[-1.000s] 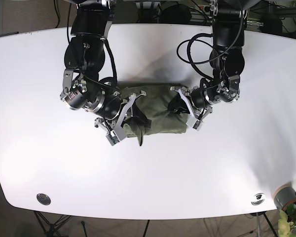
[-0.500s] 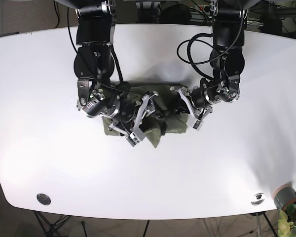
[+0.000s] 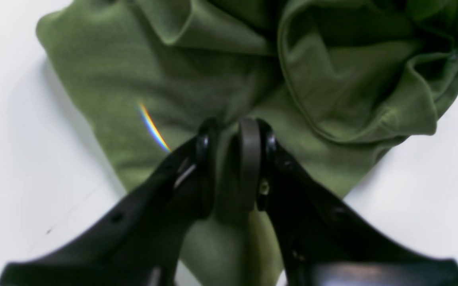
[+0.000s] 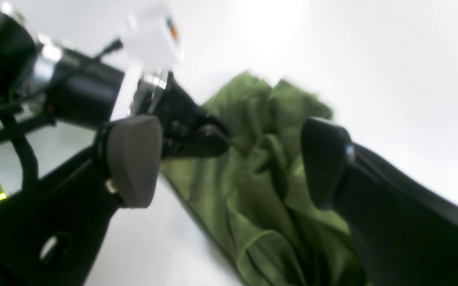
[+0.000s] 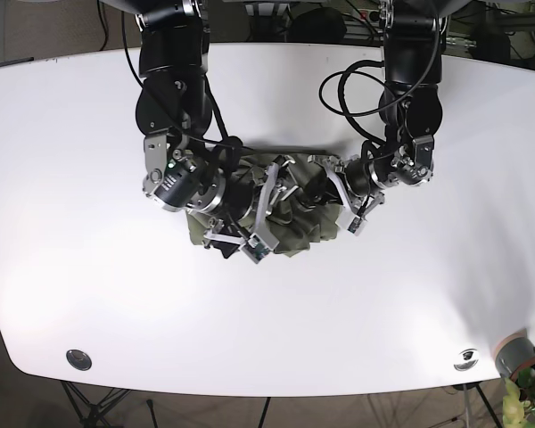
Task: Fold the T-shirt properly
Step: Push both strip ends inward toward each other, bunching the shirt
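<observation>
In the left wrist view, the left gripper (image 3: 231, 137) was pinched tight on a fold of the green T-shirt (image 3: 197, 71). In the right wrist view, the right gripper (image 4: 229, 159) gaped wide, holding nothing, over the crumpled cloth. From the base view, the shirt lay bunched mid-table (image 5: 71, 223) between both arms.

Plain olive-green T-shirt (image 5: 290, 234), white table (image 5: 89, 267)

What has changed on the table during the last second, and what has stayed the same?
The right claw swept across the T-shirt toward the left claw, dragging the cloth's near side over so the shirt's loose part lay folded over the rest. It is open now, holding nothing. The left claw stayed in place, shut on the shirt's edge. The table is unchanged.
</observation>
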Tool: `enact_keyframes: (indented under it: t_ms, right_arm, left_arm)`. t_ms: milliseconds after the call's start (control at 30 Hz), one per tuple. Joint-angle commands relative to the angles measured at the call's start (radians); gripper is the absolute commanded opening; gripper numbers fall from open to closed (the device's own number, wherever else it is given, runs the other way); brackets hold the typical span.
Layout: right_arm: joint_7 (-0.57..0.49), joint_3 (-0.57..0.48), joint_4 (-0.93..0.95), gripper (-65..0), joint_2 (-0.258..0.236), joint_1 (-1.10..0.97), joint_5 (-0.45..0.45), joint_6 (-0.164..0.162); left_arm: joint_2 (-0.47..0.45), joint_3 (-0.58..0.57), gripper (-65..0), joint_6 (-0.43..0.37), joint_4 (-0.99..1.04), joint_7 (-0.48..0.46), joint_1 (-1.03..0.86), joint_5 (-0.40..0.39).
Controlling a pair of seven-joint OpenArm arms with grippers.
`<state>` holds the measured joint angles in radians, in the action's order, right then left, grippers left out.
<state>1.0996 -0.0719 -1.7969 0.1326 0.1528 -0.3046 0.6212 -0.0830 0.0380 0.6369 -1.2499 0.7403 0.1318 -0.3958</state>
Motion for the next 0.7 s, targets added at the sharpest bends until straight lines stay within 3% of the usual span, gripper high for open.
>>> enact_keyframes:
  t_ms: [0,167,400,667]
  right_arm:
    - [-0.02,0.062,-0.017,-15.1,0.0,0.008,-0.006,-0.002]
    - [-0.02,0.076,-0.017,-15.2,-0.06,0.001,-0.001,-0.002]
    - [-0.026,0.077,-0.013,-20.0,-0.118,-0.022,0.003,-0.005]
    - [-0.1,0.076,0.067,-20.5,-0.133,-0.003,0.005,-0.01]
  left_arm:
    - [-0.008,0.046,-57.4,-0.004,-0.067,0.025,0.001,-0.016]
    - [-0.027,0.101,-57.2,-0.004,-0.146,0.029,-0.016,-0.053]
    - [-0.09,0.073,-57.1,-0.005,-0.132,0.029,-0.021,-0.053]
    - [-0.096,0.026,-57.1,-0.007,-0.083,0.025,-0.021,-0.053]
